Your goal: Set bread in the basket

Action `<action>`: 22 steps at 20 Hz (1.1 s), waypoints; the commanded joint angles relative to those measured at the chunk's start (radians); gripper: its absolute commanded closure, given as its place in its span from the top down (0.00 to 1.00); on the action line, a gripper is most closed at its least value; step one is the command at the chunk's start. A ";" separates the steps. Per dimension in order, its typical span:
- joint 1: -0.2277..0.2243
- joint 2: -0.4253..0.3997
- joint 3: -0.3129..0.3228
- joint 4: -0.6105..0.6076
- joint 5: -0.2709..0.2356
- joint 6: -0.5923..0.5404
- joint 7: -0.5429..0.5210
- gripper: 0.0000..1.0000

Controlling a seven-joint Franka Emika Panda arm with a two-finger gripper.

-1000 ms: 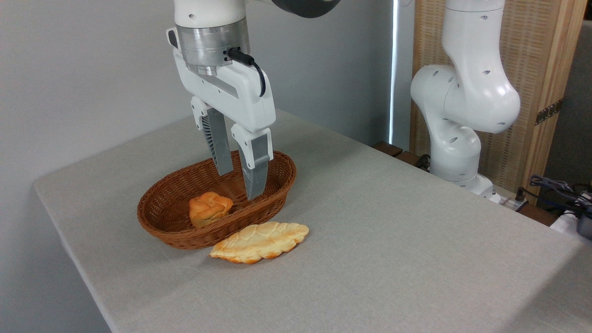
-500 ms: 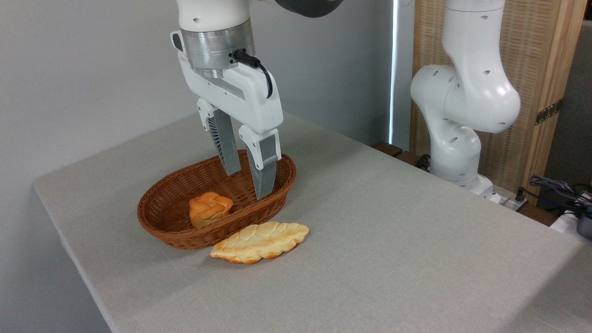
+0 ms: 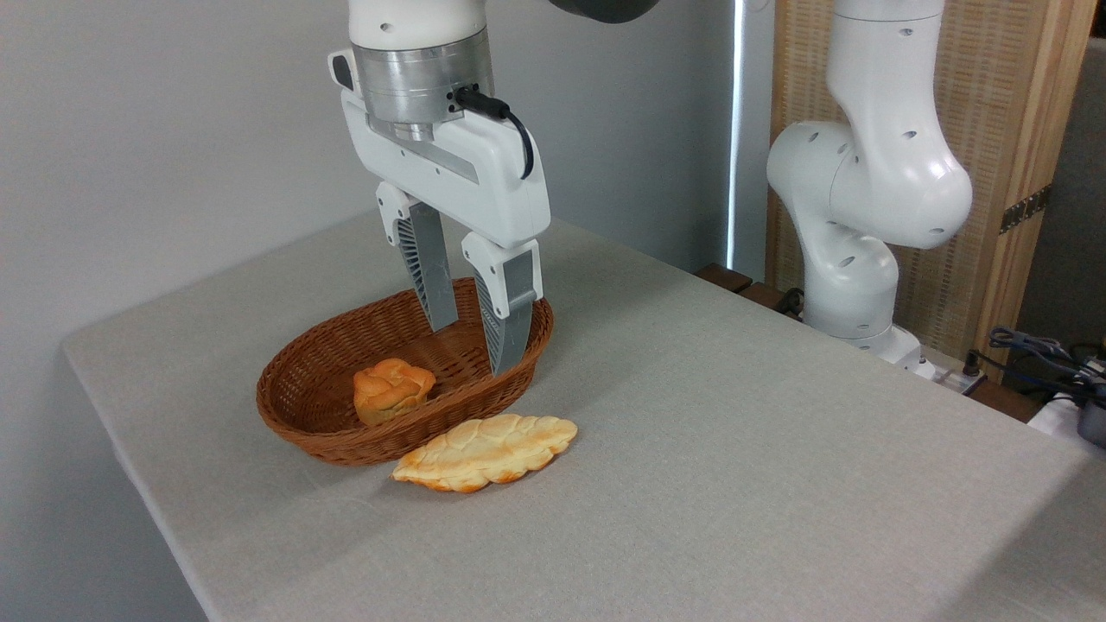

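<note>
Item: bread (image 3: 485, 452). Long, flat, leaf-shaped loaf, pale gold with browner edges and a scalloped crust. You find it lying flat on the table (image 3: 734, 449), just in front of the basket (image 3: 302, 428), its near long edge close against the wicker wall; whether they touch you cannot tell.

Item: basket. Oval, shallow, red-brown wicker. It holds one small knotted bun (image 3: 391, 390) toward its left half; the right half is free.

Item: gripper (image 3: 475, 345). Released, jaws parted, nothing between them. It hangs over the right end of the basket, fingertips above the rim and behind the loaf.

Handling, as a judgement: expect the loaf to be light, with a crust that may dent or give under a hard squeeze. Its bumpy surface should offer grip. Take hold across the narrow width near the middle, so neither end droops. Close gently. The basket side leaves little room for a finger, so mind the wicker.
</note>
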 commanded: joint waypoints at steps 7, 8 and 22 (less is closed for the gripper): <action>-0.021 -0.099 -0.001 -0.212 0.102 0.131 0.194 1.00; -0.021 -0.117 -0.001 -0.248 0.103 0.164 0.214 1.00; -0.076 -0.084 -0.004 -0.417 0.160 0.193 0.568 1.00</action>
